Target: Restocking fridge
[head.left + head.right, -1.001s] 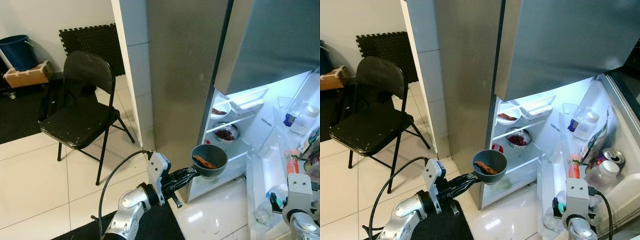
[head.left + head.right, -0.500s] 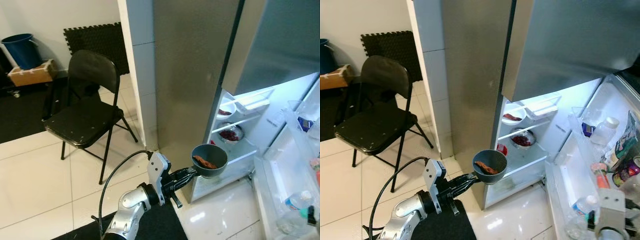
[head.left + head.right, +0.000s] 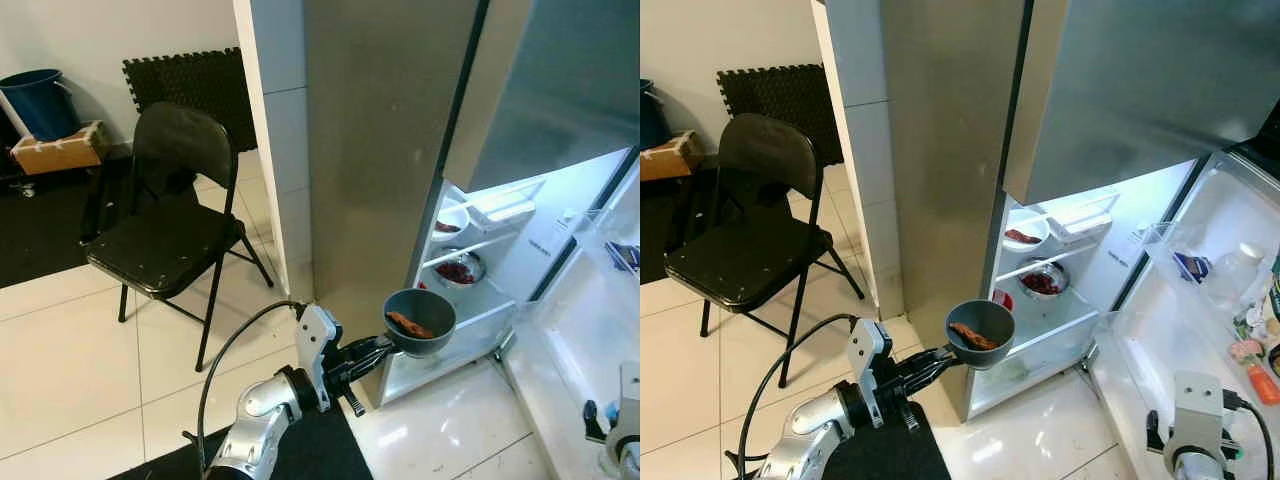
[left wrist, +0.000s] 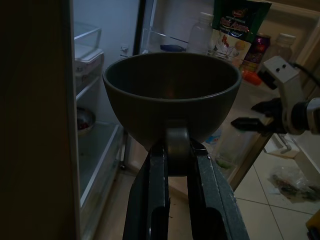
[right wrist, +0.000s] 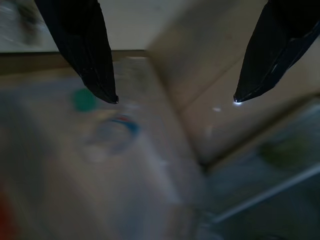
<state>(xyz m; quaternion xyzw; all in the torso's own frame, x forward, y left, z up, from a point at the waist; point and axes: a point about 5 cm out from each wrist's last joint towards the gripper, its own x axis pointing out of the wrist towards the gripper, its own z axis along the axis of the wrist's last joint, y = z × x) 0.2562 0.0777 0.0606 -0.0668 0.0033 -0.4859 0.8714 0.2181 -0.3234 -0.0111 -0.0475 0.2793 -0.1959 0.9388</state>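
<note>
My left gripper (image 3: 383, 346) is shut on the handle of a dark grey bowl (image 3: 420, 318) that holds a brown strip of food (image 3: 408, 324). It holds the bowl level, just outside the lower compartment of the open fridge (image 3: 470, 270). In the left wrist view the two fingers (image 4: 155, 180) clamp the bowl (image 4: 172, 95) from below. Inside, a white bowl (image 3: 1025, 235) rests on an upper shelf and a metal bowl of red food (image 3: 1040, 282) on the one below. My right gripper (image 3: 1154, 432) hangs low by the open fridge door (image 3: 1200, 300), its fingers (image 5: 90, 55) spread wide apart.
The door racks hold bottles and packets (image 3: 1240, 270). A black folding chair (image 3: 170, 220) stands to the left on the tiled floor. Behind it are a blue bucket (image 3: 35, 100), a cardboard box (image 3: 60, 150) and a black foam mat (image 3: 190, 85). A cable (image 3: 235, 345) loops over my left arm.
The fridge door stands wider open to the right than a second ago. My right arm has dropped to the lower right. The left gripper and its bowl have stayed in place.
</note>
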